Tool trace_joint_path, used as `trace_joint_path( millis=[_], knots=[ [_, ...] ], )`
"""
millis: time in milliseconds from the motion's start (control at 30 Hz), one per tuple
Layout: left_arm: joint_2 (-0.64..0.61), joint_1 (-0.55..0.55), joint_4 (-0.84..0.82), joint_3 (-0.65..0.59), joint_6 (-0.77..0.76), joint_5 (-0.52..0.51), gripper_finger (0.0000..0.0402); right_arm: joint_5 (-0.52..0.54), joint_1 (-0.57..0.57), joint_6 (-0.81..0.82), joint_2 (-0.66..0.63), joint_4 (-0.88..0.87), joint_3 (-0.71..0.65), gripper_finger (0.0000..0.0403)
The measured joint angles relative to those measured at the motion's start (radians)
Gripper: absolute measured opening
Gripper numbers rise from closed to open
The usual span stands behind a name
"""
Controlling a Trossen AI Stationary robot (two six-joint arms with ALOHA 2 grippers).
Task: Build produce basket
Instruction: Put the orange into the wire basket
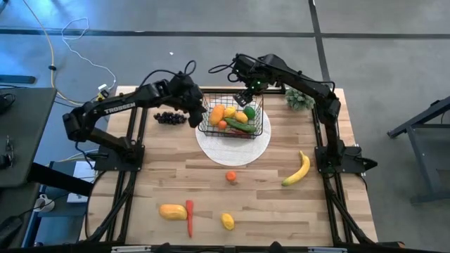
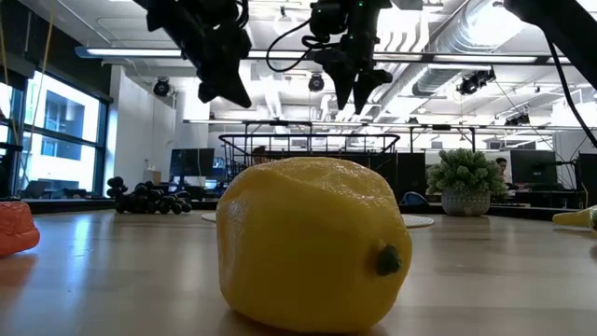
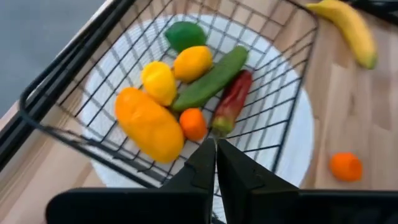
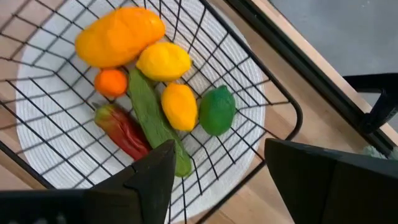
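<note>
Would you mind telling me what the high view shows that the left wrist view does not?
Only the high view: the dark grape bunch, the bushy green plant, a long red chilli, an orange mango and a yellow lemon on the wooden table. Both: the shut left tool, the black wire-mesh basket on the round white disc, the yellow banana and the small orange fruit.

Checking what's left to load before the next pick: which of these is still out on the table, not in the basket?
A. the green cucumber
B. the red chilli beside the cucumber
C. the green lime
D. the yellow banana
D: the yellow banana lies on the bare wood of the table, apart from the basket, while the other three sit inside it.
</note>
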Motion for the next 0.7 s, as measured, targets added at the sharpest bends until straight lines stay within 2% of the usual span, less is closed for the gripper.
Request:
trace_joint_path(
  millis=[167,300,700],
  knots=[
    [-0.002,0.005,0.002,0.0,-0.027,-0.011,0.0022,-0.006,0.004,-0.017,0.0,-0.035,0.0,0.0226],
    [-0.025,0.019,-0.021,0.003,-0.034,-0.003,0.0052,-0.007,0.029,-0.017,-0.003,-0.05,0.0,0.0226],
    [-0.037,0.029,-0.341,0.194,0.004,-0.012,0.0178,-0.088,0.21,0.122,-0.036,-0.053,0.0,0.0226]
  ],
)
